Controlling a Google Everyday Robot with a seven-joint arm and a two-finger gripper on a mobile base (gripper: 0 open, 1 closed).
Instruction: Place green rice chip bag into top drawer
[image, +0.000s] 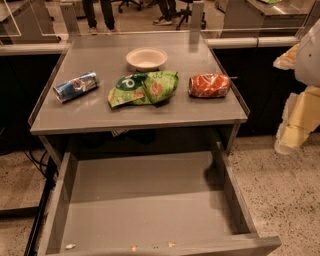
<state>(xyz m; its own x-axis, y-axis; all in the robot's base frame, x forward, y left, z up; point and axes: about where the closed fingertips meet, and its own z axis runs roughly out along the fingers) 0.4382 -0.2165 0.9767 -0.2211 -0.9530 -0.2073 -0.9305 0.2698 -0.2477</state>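
Blue can (75, 86): lies on its side near the left edge of the grey table (150, 117). Of all the things on the table, it is farthest to the gripper's left.

Green rice chip bag (143, 88): crumpled and lying flat in the middle of the tabletop, between the two cans and touching neither. It is well apart from the gripper, to its left and higher in the view. It is on the table, not in the drawer.

White bowl (146, 58): stands upright just behind the bag, toward the table's back edge and far to the gripper's left.

Top drawer (150, 200): pulled open under the table's front edge, below and to the left of the gripper. A few pale crumbs (134, 247) lie along its front.

Orange can (209, 85): crushed and lying on its side, right of the bag. It is the thing on the table nearest the gripper, but still apart from it.

Gripper (295, 127): at the right edge of the view, past the table's right side and over the speckled floor. It is higher than the tabletop and touches none of these things.

Gripper state: wide open.
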